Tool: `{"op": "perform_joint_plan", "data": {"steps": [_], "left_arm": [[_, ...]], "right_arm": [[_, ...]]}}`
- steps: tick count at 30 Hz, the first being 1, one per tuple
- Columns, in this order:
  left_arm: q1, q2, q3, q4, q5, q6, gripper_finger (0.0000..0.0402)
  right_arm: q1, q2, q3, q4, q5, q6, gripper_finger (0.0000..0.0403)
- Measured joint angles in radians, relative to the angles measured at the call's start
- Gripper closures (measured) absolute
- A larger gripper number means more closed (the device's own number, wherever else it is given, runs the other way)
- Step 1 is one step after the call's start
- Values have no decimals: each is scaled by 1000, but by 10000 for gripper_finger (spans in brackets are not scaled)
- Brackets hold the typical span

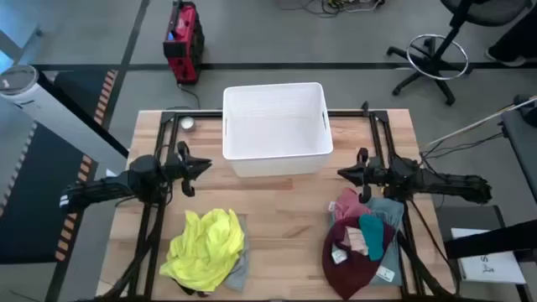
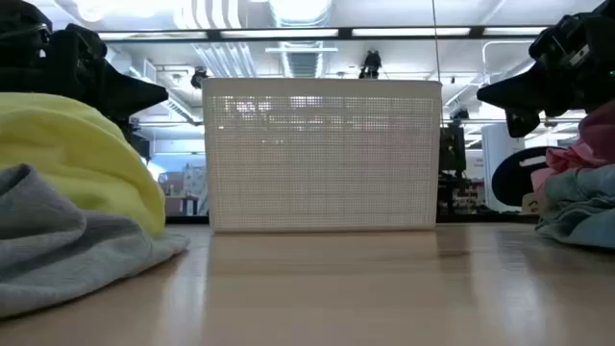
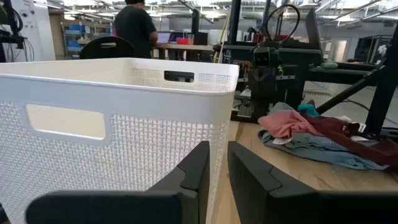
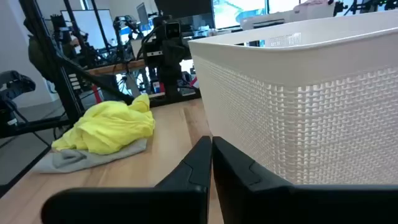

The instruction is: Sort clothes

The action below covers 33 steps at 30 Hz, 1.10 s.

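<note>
Wooden desk holds two clothes piles flanking the basket, so my left gripper, slightly open, and right gripper, pressed together, wait beside it.

Wood, plastic and cloth on one table

The table is pale wood, smooth with a soft sheen. The basket is white plastic, its walls a fine woven-look lattice, matt. The yellow top is soft, crumpled cloth over a grey piece of duller knit; the maroon piece looks matt. The fingers of both grippers are dark, matt plastic.
</note>
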<state>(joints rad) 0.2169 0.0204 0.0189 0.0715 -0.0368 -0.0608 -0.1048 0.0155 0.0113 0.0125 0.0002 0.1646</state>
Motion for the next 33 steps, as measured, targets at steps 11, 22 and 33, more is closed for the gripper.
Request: {"op": "perform_joint_plan", "data": {"steps": [11, 22, 33], "left_arm": [[0, 0, 0, 1, -1, 0, 356], [0, 0, 0, 3, -1, -31, 356], [0, 0, 0, 3, -1, -55, 356]], "right_arm": [[0, 0, 0, 0, 0, 0, 403], [0, 0, 0, 0, 0, -4, 403], [0, 0, 0, 110, 2, 2, 403]]}}
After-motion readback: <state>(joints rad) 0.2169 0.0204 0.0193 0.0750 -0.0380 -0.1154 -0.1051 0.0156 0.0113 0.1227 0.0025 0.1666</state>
